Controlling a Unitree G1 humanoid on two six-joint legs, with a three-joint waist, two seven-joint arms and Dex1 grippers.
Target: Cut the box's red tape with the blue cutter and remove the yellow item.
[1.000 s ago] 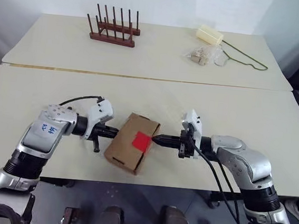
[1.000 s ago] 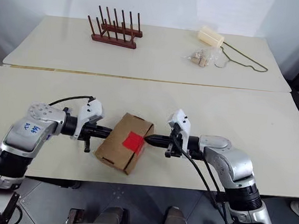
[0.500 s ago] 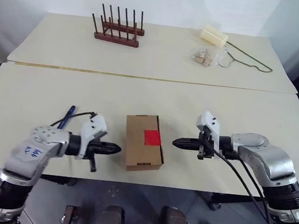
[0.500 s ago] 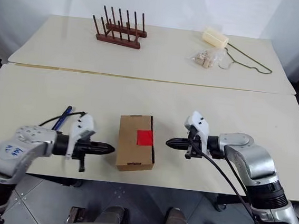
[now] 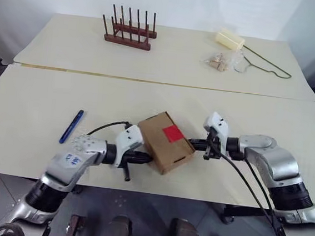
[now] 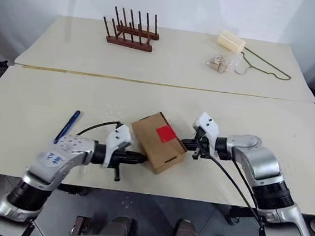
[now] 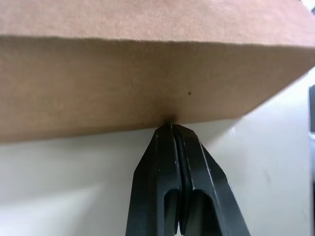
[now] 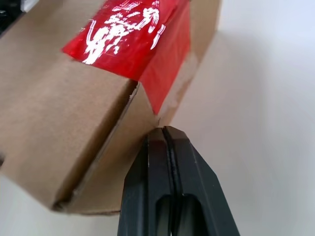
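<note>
Two pale cream benches (image 5: pixel 36 106) stand one behind the other before a plain white wall, the far one carrying a wooden peg rack (image 5: pixel 128 31), a cream block (image 5: pixel 230 38), a small clear bag (image 5: pixel 220 61) and a thin green wire hanger (image 5: pixel 266 64) toward its far right corner. On the near bench the box (image 5: pixel 163 143) sits close to the front edge, roughly midway along it and turned askew, its red tape (image 5: pixel 173 133) folding over the top onto the side facing the right arm. The left claw (image 7: pixel 172 129) is closed, its joined tips touching the box's plain side low down; the right claw (image 8: pixel 164 131) is likewise closed, tips against the edge just under the tape, so the box is pinched between two points and not gripped. It looks light and hollow: thin card that will slide and swivel easily on the smooth bench and dent under a hard squeeze, so steadying it by its stiff corners or opposite side walls seems wisest. The blue cutter (image 5: pixel 71 126) lies free near the bench's left side, well apart from the box; slim and rigid, it is best pinched across its middle. The yellow item is presumably sealed inside.
</note>
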